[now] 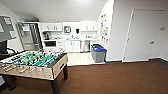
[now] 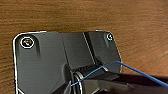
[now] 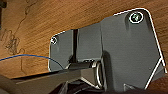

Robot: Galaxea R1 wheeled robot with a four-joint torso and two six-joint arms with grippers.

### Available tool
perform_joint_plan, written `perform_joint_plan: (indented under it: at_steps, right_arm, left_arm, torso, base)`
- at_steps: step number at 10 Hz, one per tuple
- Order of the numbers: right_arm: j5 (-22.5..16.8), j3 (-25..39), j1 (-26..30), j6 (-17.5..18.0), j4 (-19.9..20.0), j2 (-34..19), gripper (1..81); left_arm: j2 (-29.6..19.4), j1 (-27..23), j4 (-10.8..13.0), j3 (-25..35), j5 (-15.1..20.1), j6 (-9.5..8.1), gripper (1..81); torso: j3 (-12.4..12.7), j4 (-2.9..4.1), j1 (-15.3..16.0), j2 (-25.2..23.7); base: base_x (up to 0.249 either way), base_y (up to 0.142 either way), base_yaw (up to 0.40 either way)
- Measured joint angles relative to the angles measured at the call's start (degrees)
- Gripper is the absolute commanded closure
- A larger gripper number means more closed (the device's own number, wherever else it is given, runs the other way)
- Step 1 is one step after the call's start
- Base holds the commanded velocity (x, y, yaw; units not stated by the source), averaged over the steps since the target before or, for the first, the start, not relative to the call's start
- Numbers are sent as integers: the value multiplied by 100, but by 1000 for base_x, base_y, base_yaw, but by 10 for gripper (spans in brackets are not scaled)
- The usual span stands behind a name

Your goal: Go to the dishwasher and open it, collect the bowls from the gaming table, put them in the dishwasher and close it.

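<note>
Dishwasher [image 1: 85,46]: steel-fronted unit under the kitchenette counter [image 1: 72,39] at the far end of the room, door shut, with white cabinets [image 1: 72,46] just beside it. Well apart from both hands, across brown carpet [image 1: 112,77] and a pale kitchen floor [image 1: 78,58].

Foosball table [image 1: 32,63] near left in the head view, green field, rods with handles, dark legs. No bowls made out on it at this range.

Grey bin with blue lid [image 1: 98,53] stands at the wall corner, between the carpet and the kitchenette. White door [image 1: 143,35] on the right wall.

Left wrist view: dark wrist plate, a blue cable [image 2: 130,67], brown wood grain below. Right wrist view: the same, with a blue cable [image 3: 27,56] over wood grain.

Hand state: can't tell for left or right; fingers not made out in either wrist view.
</note>
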Motion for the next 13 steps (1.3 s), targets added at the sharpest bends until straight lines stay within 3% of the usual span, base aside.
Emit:
perform_joint_plan:
  at_steps: [13]
  right_arm:
    - [4, -119, 41, 0, -11, 50, 10]
  left_arm:
    - [48, 2, 0, -44, 0, 0, 10]
  torso:
    - [0, 0, 1, 0]
  base:
    - [209, 0, 0]
